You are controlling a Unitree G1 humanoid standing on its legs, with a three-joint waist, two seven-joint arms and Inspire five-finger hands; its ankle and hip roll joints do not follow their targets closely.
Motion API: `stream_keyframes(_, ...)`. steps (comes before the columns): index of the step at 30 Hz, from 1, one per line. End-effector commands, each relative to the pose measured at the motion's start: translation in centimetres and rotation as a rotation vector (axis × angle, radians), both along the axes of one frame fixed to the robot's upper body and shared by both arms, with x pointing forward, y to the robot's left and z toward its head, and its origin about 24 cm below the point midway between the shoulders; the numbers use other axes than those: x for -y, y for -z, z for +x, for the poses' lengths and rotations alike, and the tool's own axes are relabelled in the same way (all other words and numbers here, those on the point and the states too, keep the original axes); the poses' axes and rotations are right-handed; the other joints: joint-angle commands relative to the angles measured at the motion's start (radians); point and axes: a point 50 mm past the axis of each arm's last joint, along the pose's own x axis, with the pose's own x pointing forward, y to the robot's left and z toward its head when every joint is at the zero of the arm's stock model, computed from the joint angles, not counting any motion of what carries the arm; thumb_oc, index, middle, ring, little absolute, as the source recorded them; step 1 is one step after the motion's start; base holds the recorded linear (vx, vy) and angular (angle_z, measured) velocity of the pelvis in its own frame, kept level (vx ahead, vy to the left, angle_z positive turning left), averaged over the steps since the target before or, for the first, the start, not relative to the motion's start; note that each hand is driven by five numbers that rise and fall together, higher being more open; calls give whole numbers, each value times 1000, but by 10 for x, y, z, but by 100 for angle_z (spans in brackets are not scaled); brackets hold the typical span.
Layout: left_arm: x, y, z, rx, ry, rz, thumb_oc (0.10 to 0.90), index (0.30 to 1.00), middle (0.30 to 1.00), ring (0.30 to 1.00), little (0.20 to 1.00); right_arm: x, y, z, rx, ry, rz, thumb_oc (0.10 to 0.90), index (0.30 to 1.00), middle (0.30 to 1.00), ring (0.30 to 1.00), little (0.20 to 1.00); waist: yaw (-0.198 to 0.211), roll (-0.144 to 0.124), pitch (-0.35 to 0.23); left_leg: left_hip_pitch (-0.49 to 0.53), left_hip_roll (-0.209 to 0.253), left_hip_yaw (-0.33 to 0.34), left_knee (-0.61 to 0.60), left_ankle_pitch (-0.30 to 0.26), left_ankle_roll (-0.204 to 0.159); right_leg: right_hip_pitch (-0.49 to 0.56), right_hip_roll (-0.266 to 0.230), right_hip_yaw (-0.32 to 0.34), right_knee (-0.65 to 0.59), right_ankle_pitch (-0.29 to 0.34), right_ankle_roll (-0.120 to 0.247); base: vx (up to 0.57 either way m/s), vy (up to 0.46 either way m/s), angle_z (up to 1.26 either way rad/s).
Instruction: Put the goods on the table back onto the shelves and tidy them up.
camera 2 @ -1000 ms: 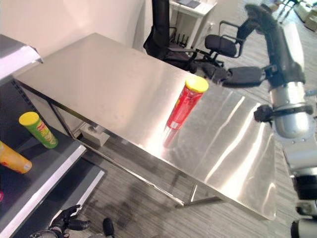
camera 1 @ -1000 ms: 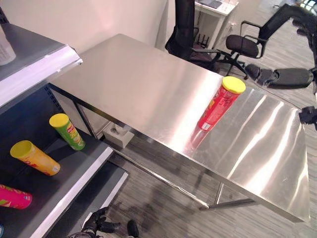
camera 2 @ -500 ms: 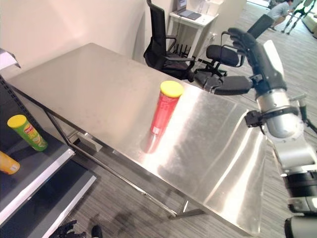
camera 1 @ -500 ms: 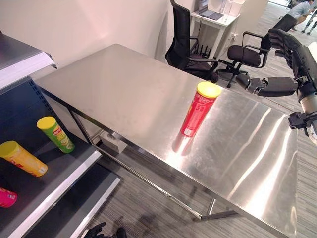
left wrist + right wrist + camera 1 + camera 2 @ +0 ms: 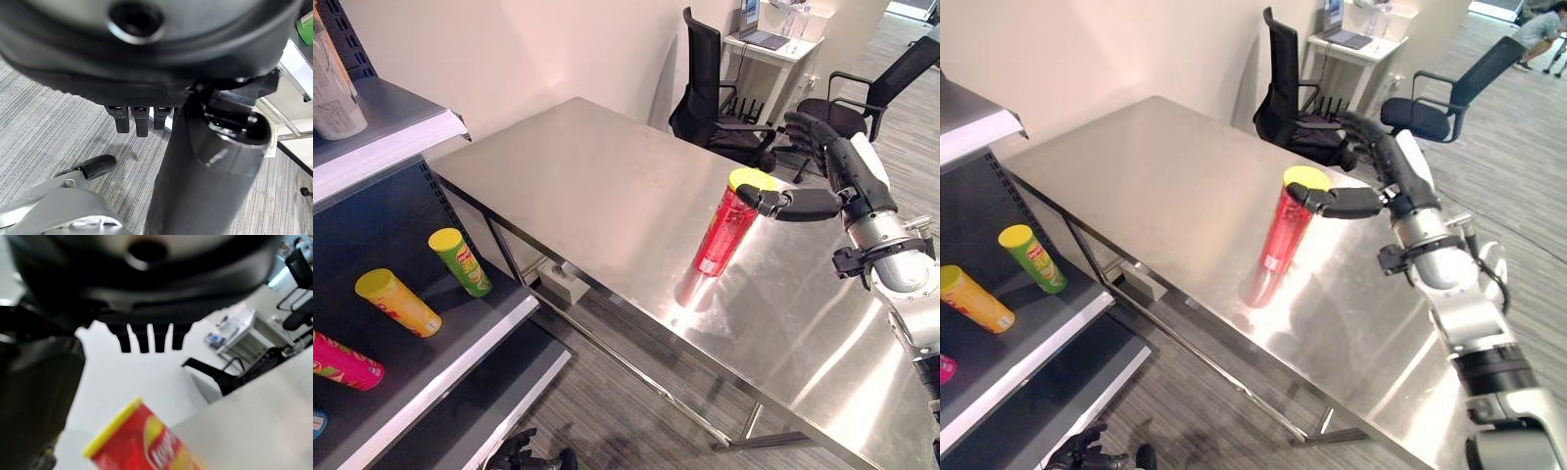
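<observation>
A red can with a yellow lid (image 5: 722,233) stands upright near the middle of the steel table (image 5: 578,176). My right hand (image 5: 842,168) hovers open at the can's top. Its thumb tip is at the lid and its fingers (image 5: 1363,127) spread behind the can. The right wrist view shows the can (image 5: 142,440) below straight fingers (image 5: 146,338). My left hand (image 5: 514,455) hangs low by the floor, open and holding nothing, with its fingers (image 5: 137,120) pointing down. On the dark shelf (image 5: 460,343) at the left stand a green can (image 5: 460,262), a yellow can (image 5: 399,302) and a pink can (image 5: 342,360).
An upper shelf (image 5: 391,127) carries a white container (image 5: 333,88). Black office chairs (image 5: 715,88) and a white desk (image 5: 773,44) stand behind the table. A person (image 5: 1538,24) is far back on the right. Grey floor lies between shelf and table.
The camera has shifted. My right hand has come down to the can's lid; before it was higher up. The can stays upright.
</observation>
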Motion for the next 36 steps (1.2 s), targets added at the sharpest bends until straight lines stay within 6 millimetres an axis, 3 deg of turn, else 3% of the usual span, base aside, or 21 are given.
stream_keyframes(1,-6,-5,13,21,66,37,800,900,900,900,900,-7,-36,2,161,-29,25,800,900,900,900,900,30,-17,-41,53,36,33,10,-89,-35,8,-23,-9,17,-13,36,0,0,0)
stream_keyframes(19,-10,-6,11,40,-3,24,800,900,900,900,900,10,0,6,47,81,79,800,900,900,900,900,56,-29,-31,46,31,16,5,-89,-30,10,-27,-32,21,-12,35,6,5,4)
stream_keyframes(36,-12,-6,8,26,-5,35,800,900,900,900,900,7,5,13,63,113,154,800,900,900,900,900,72,-28,-28,48,25,6,6,-93,-24,13,-35,-41,24,-9,37,0,0,0)
